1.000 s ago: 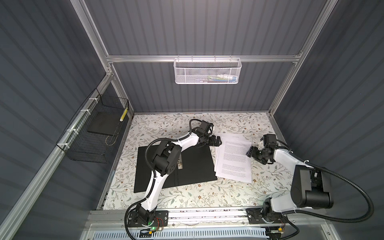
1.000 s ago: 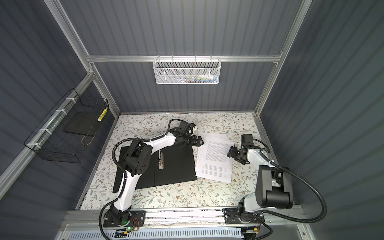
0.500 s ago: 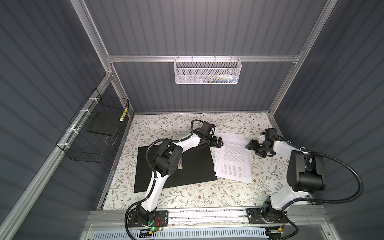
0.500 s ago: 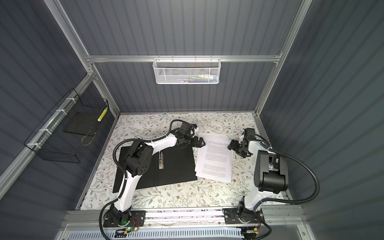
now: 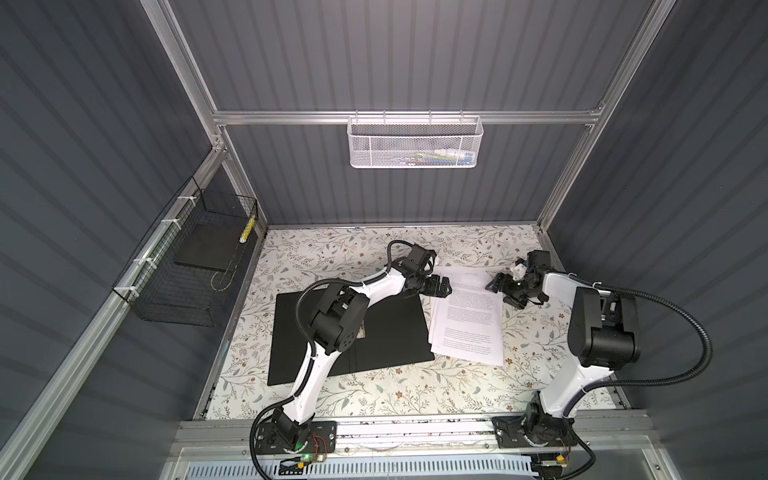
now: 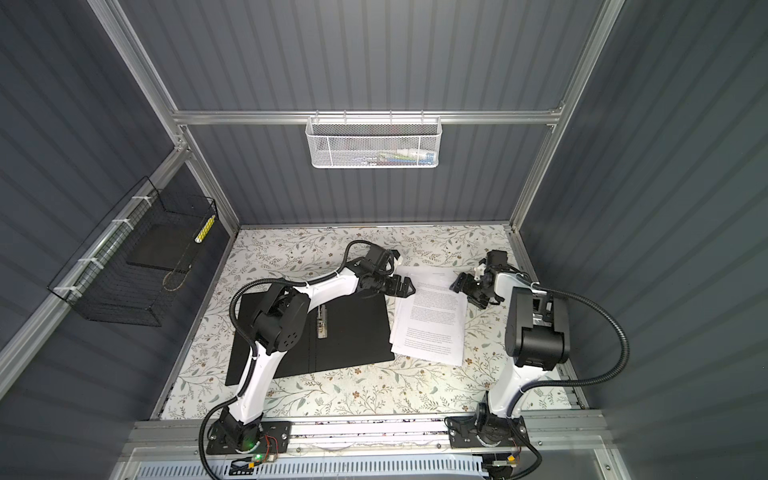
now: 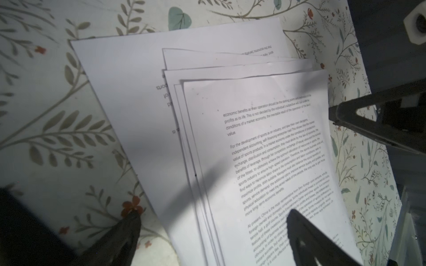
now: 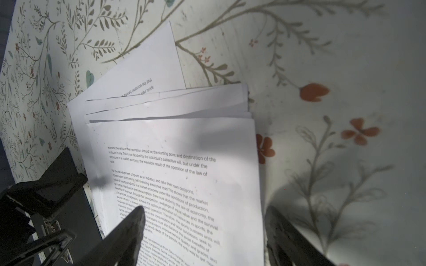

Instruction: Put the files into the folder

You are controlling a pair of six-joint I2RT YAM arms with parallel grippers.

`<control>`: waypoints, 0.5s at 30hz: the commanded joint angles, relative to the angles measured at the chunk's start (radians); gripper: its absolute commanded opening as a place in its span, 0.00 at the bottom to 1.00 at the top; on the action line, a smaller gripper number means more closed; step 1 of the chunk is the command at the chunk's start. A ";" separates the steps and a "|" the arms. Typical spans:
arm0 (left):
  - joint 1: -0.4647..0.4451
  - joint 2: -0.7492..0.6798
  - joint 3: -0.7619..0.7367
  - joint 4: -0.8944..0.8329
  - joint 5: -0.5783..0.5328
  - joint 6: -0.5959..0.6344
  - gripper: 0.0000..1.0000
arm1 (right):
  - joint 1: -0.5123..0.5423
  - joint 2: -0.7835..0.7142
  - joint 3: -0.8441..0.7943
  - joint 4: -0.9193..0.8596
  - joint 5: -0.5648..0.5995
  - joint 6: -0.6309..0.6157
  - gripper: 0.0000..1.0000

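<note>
On the floral table (image 5: 332,257), the files (image 5: 465,316) are laid flat to the right of the folder (image 5: 390,332). Their left edge is met by the folder's right edge; whether it is overlapped cannot be told. The folder is spread open with its black inside up, and a clip (image 6: 321,326) is seen near its spine. No sheet is seen inside the folder. The sheets are fanned unevenly, with several far corners offset from one another, as is shown in both wrist views.

The left gripper (image 5: 438,286) is held low at the far left corner of the files, with its jaws spread wide. In its wrist view one finger (image 7: 129,228) is seen over the table and the other over the printed top sheet. Nothing is grasped; whether the paper is touched cannot be told.

The right gripper (image 5: 500,289) is held low at the far right corner of the files, with its jaws parted. In its wrist view one finger (image 8: 131,225) is seen over the top sheet and the other past the files' edge, over bare table. Nothing is clasped by it either.
</note>
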 commanded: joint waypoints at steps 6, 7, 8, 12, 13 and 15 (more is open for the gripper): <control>-0.010 0.052 0.019 -0.058 0.046 0.016 0.99 | 0.011 0.034 0.062 0.025 -0.066 0.030 0.81; -0.011 0.052 0.016 -0.057 0.049 0.016 1.00 | 0.013 0.038 0.067 0.027 -0.071 0.031 0.81; -0.010 0.051 0.014 -0.054 0.050 0.017 0.99 | 0.014 0.044 0.074 0.029 -0.077 0.033 0.81; -0.010 0.044 0.006 -0.051 0.050 0.020 0.99 | 0.023 0.065 0.098 0.039 -0.099 0.043 0.81; -0.010 0.040 0.003 -0.049 0.047 0.021 0.99 | 0.024 0.065 0.100 0.040 -0.100 0.044 0.81; -0.010 0.032 -0.001 -0.048 0.038 0.020 0.99 | 0.024 0.054 0.103 0.025 -0.083 0.039 0.81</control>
